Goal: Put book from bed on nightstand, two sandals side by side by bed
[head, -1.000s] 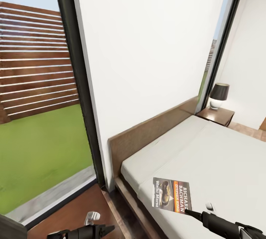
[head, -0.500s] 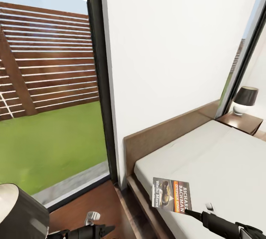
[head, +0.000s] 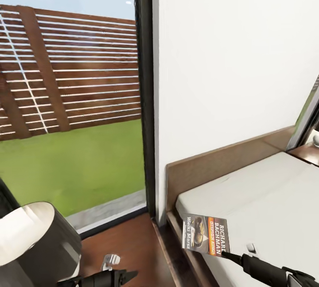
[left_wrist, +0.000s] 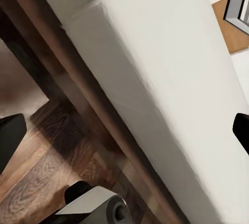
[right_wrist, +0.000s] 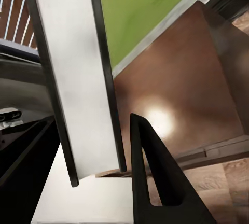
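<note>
The right end effector (head: 223, 254) sits at the lower right of the head view, its dark fingers clamped on the lower edge of the book (head: 206, 234), which it holds upright and lifted off the mattress, cover facing the camera; in the right wrist view the same book (right_wrist: 78, 94) appears edge-on as a pale slab with one black finger (right_wrist: 155, 177) against it. The left end effector (head: 122, 273) hangs low at the bottom of the frame with nothing between its fingers, which stand apart in the left wrist view beside the bed's side. Over the last second the hold on the book looks unchanged, sitting at the same place in the frame, while everything behind it slides toward the right: the bed (head: 266, 198) and its brown headboard (head: 221, 163) shift right, the tall window (head: 71, 101) with the slatted fence and lawn widens across the left half, and the far nightstand with its lamp slips almost out at the right edge. A black lampshade (head: 35, 238) has come in at the lower left, standing on a dark glossy surface (head: 119, 242) that is likely the nearer nightstand. That whole-picture shift reads as the robot turning, not the furniture moving. The book is off the bed, and the turn probably brings it toward this near stand for setting down; the sandals remain to be dealt with.
</note>
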Tool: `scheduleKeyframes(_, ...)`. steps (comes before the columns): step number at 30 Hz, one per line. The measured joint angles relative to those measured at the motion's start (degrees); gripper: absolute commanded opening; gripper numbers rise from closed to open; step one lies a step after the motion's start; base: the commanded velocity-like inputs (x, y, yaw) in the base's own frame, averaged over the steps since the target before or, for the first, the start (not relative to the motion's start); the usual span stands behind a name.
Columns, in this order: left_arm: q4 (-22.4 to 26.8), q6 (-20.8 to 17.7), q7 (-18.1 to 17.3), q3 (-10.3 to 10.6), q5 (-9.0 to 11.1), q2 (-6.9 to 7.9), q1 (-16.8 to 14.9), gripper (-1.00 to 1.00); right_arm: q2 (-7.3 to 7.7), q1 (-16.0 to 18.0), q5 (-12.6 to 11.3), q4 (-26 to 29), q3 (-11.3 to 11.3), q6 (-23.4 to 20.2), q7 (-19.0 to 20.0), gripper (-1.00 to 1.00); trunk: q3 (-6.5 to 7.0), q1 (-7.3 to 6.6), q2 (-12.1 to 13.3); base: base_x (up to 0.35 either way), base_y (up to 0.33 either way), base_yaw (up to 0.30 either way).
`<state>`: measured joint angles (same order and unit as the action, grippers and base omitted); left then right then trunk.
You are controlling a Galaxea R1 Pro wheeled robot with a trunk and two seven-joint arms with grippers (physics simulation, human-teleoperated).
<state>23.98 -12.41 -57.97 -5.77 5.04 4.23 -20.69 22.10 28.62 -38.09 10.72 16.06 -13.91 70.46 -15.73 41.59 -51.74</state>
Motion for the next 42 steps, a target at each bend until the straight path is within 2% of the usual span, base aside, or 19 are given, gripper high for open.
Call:
scheduleKeyframes(30,0.01,0.0,0.0,0.01,0.01,0.0,0.01,1.0,0.0,0.0,-0.01,0.01,0.01,0.0,-0.05,-1.0,0.0,0.0,0.0,0.0,0.0,0.292)
scheduleKeyframes(42,0.0,0.0,0.0,0.01,0.01,0.0,0.04,1.0,0.0,0.01,-0.08,0.04,-0.17,-0.01,0.18,-1.0,0.0,0.0,0.0,0.0,0.0,0.184)
